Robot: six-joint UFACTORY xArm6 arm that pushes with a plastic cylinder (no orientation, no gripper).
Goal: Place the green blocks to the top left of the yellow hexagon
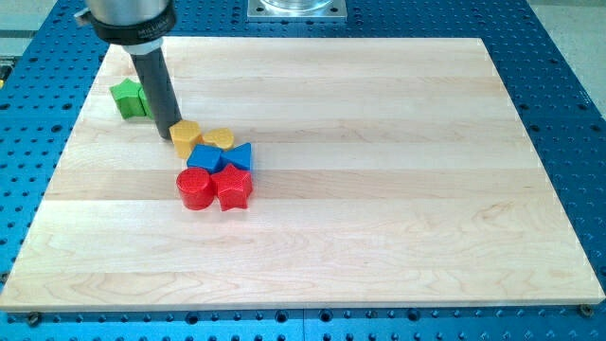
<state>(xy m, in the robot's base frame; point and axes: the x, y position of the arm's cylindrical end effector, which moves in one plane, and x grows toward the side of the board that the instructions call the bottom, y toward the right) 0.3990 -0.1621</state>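
Observation:
Two green blocks sit at the view's upper left: a green star (pixel 124 94) and a second green block (pixel 145 99) partly hidden behind the rod, its shape unclear. The yellow hexagon (pixel 185 135) lies below and right of them, beside a yellow heart-shaped block (pixel 219 139). My tip (pixel 167 134) rests on the board just left of the yellow hexagon, touching or nearly touching it, and below right of the green blocks.
A blue block (pixel 205 157) and a blue triangle (pixel 240 156) lie just below the yellow blocks. A red cylinder (pixel 194 188) and a red star (pixel 232 187) sit below those. The wooden board (pixel 379 189) lies on a blue perforated table.

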